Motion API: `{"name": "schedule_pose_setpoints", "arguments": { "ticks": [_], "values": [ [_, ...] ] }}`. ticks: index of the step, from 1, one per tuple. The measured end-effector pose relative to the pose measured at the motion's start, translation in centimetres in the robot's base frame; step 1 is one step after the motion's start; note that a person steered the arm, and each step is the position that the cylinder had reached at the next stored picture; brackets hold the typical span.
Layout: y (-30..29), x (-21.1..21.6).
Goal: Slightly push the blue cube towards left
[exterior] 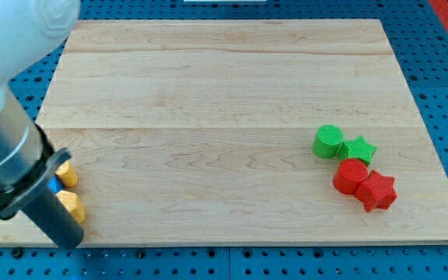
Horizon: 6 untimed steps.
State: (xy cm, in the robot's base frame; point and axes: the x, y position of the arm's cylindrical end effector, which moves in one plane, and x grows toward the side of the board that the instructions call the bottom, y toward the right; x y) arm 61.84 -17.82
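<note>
— Camera view: where is the blue cube [56, 185]?

— At the wooden board [224, 101]'s left edge, a blue sliver between two yellow blocks [68, 175] [71, 206], mostly hidden by the arm [14, 167].

— My tip?

— The dark cylinder's lower end, at the board's front edge near its left corner; no jaws here. Green [328, 141] [358, 149] and red blocks [351, 176] [377, 191] cluster near the board's right edge.

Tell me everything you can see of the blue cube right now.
Only a small sliver of the blue cube shows, at the board's left edge near the view's bottom. The arm's dark body covers the rest, so its shape and pose cannot be judged. It sits between two yellow blocks, one just above and one just below, seemingly touching both. My tip is in view at the board's front edge, below the cube and the lower yellow block in the picture.
</note>
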Motion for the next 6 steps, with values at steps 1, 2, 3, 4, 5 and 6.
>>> {"name": "schedule_pose_setpoints", "arguments": {
  "ticks": [1,2,3,4,5,6],
  "values": [
    [3.0,-2.9],
    [4.2,-10.0],
    [4.7,-14.8],
    [3.3,-13.7],
    [-0.4,-8.3],
    [-2.3,-6.0]
  ]
}}
